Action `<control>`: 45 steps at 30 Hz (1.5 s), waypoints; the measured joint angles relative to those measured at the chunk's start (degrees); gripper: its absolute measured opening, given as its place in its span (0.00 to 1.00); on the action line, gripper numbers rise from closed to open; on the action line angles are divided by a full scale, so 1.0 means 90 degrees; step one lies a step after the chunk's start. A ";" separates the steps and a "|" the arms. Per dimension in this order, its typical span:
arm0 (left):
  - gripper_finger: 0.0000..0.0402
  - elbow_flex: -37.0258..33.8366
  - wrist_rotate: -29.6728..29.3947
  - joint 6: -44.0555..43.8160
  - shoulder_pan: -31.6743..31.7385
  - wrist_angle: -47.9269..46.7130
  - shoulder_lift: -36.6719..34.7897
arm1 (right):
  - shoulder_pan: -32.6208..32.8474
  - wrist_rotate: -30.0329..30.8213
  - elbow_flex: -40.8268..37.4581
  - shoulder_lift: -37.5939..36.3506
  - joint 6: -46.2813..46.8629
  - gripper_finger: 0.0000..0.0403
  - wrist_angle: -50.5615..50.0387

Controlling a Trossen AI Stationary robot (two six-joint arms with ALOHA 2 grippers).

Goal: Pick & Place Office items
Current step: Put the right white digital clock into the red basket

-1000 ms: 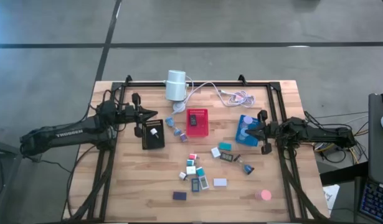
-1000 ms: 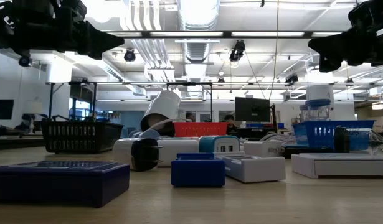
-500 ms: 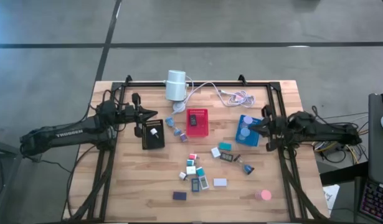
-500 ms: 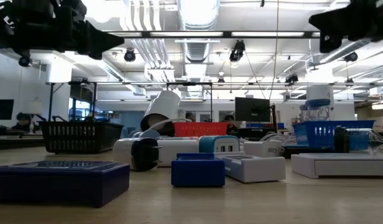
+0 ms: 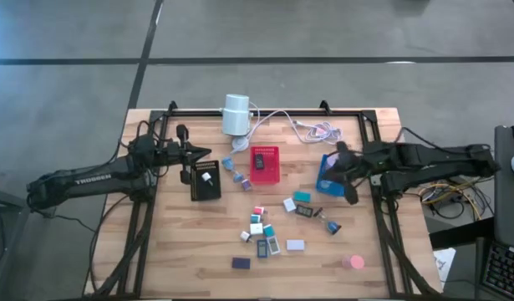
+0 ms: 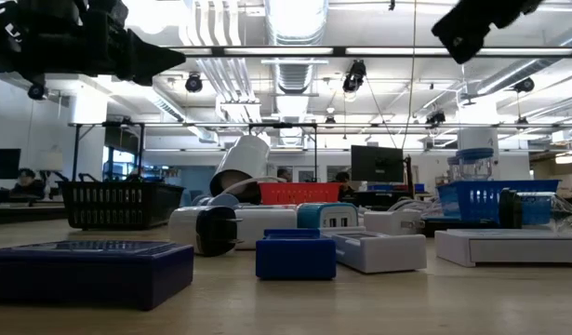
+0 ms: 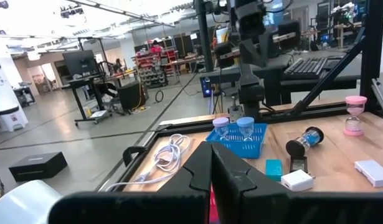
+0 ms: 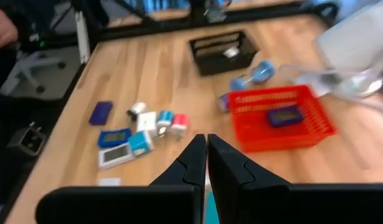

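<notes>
Since a second ago the right gripper (image 5: 342,172) has risen and turned a little and is still hanging over the blue tray (image 5: 325,184), fingers pressed together with nothing in them, so my guess is it's just dropped something off there or is lining up for the next grab. Meanwhile the left gripper (image 5: 200,154) hasn't budged; it's hovering by the black tray (image 5: 208,187) near the left edge, fingers also together and empty, basically waiting its turn. Most of the office items (image 5: 265,234) are lying loose in a scatter across the middle of the desk toward the front edge, with a pink disc (image 5: 353,262) off near the front right corner. A few pieces are already sitting in the trays, including a dark one in the red tray (image 5: 266,171), so the sorting looks barely started.
</notes>
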 joint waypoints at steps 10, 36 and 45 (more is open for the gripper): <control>0.02 0.0000 0.0000 -0.0223 0.0000 -0.0259 -0.0001 | 0.1669 0.0790 0.0797 0.2260 0.1560 0.09 -0.0108; 0.02 0.0000 -0.0002 -0.0170 0.0005 -0.0670 0.0002 | 0.2829 0.0608 0.3584 0.7040 0.2097 0.61 -0.1709; 0.02 0.0000 -0.0002 -0.0172 0.0005 -0.0882 0.0000 | 0.3068 0.0447 0.3581 0.7240 0.2114 0.65 -0.1499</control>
